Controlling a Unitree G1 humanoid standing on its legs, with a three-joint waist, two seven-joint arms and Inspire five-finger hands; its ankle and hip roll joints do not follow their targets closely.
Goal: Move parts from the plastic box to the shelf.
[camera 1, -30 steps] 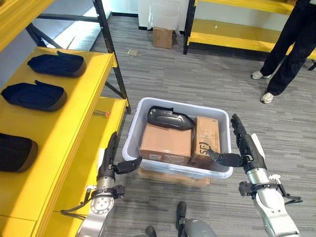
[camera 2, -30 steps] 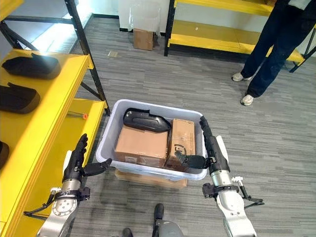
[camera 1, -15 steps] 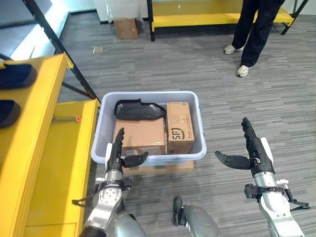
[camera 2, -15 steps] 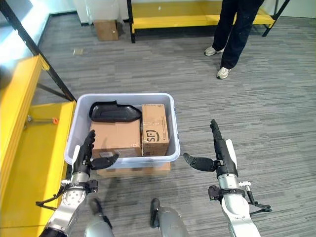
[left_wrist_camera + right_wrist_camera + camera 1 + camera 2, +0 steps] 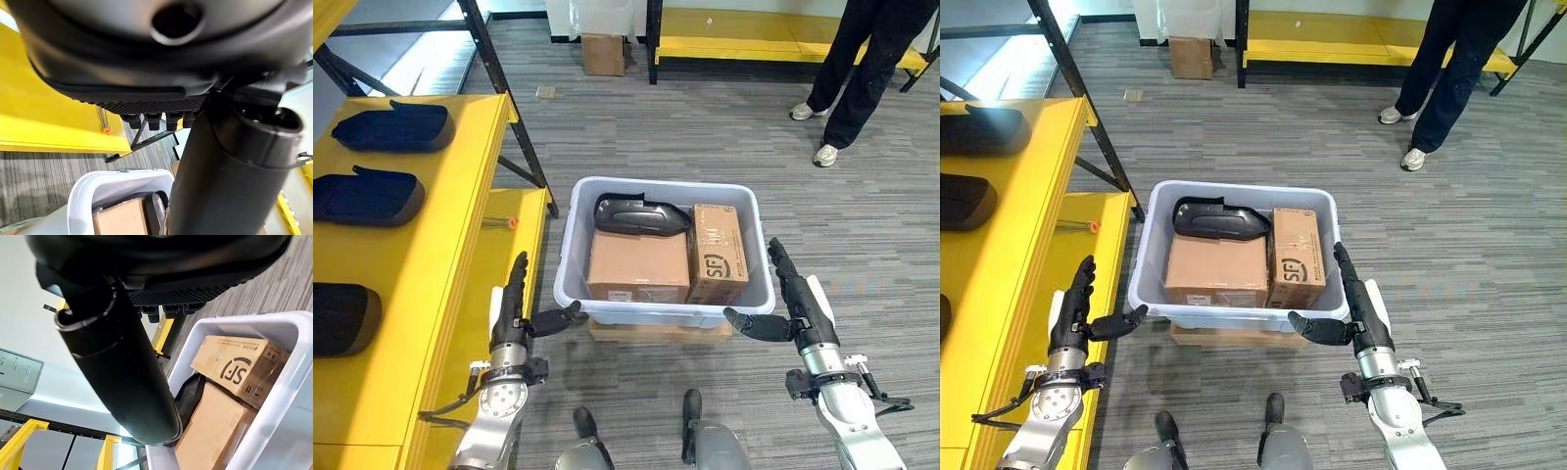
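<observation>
A pale grey plastic box (image 5: pixel 577 211) stands on the floor on a flat cardboard piece. In it lie a black moulded part (image 5: pixel 638 212) at the far side, a wide cardboard carton (image 5: pixel 636 264) and a narrow upright carton (image 5: pixel 716 253). My left hand (image 5: pixel 516 305) is open beside the box's near left corner, thumb pointing at the box wall. My right hand (image 5: pixel 795 302) is open at the near right corner, thumb reaching under the rim. Neither holds anything. The yellow shelf (image 5: pixel 440 220) on my left carries three dark parts (image 5: pixel 367 196).
A lower yellow shelf board (image 5: pixel 494 323) runs beside the box, with a small orange-tipped tool (image 5: pixel 500 222) on it. A black shelf post (image 5: pixel 514 108) slants behind. A person's legs (image 5: pixel 857 78) stand at the far right. A cardboard box (image 5: pixel 604 53) and another yellow rack (image 5: pixel 744 44) are beyond.
The camera has swung back left, so the yellow shelf and its dark parts show again. Both hands stay open and empty; the right hand now sits closer to the box's right corner.
</observation>
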